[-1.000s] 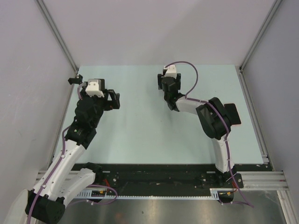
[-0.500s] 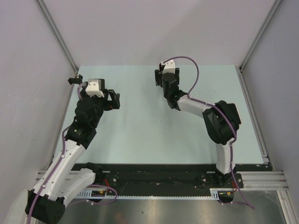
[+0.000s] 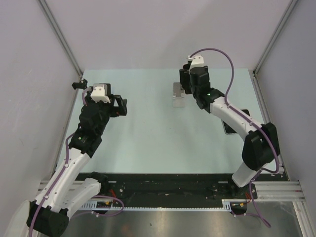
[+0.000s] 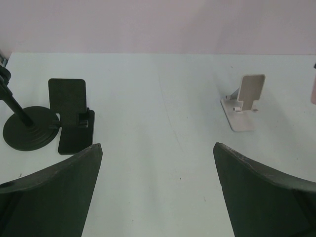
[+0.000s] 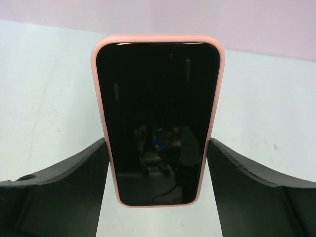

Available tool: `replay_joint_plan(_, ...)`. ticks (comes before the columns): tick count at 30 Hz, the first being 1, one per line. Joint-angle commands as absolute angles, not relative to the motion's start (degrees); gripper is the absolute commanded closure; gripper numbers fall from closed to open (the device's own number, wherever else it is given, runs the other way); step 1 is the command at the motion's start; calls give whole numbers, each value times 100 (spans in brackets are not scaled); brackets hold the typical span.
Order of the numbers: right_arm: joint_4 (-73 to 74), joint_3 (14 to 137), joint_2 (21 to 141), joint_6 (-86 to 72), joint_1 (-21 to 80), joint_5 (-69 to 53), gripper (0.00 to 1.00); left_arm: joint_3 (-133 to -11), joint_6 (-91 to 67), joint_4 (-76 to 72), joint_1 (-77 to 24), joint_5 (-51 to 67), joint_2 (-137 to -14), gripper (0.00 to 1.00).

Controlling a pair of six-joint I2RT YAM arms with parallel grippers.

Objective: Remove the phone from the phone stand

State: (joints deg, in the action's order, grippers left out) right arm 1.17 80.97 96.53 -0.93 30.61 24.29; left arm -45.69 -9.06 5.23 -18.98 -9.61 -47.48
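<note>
Phone [image 5: 158, 98], pink-cased, screen dark, clamped in right gripper [image 5: 158, 144].

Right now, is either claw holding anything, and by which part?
The right gripper holds the pink-cased phone by its long side edges, near the middle. The left gripper holds nothing.

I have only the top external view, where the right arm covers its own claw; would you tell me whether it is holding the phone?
Observer: Yes. The right wrist view shows the right claw shut on the phone, which has a pink case and a dark screen.
Operator: Thank you. Is the white stand bare?
Observer: The left wrist view shows the white stand with nothing on its rest.
Operator: And what lies ahead of the left claw?
Observer: A black stand, also empty, ahead and to the left of the open left claw.
</note>
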Motion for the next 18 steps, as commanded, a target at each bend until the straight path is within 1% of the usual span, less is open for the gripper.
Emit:
replay_joint_plan(1, 1622, 7972, 8975, -334, 2778, 2092, 100, -4535, -984, 413, -1863, -844, -4658, 0)
replay_joint_plan(7, 2749, 7490, 8412, -483, 2357, 1609, 100, -4535, -984, 431, -1863, -826, -4702, 0)
replay_joint_plan(12, 3050, 6909, 8157, -501, 2066, 1319, 100, -4535, -984, 431, -1863, -791, -4729, 0)
replay_joint_plan(14, 3085, 6698, 8191, -571, 1917, 1152, 100, -4535, -993, 439, -1872, -782, -4737, 0)
replay_joint_plan(18, 3304, 6671, 8551, -633, 1767, 967, 100, -4535, -1011, 431, -1872, -756, -4781, 0)
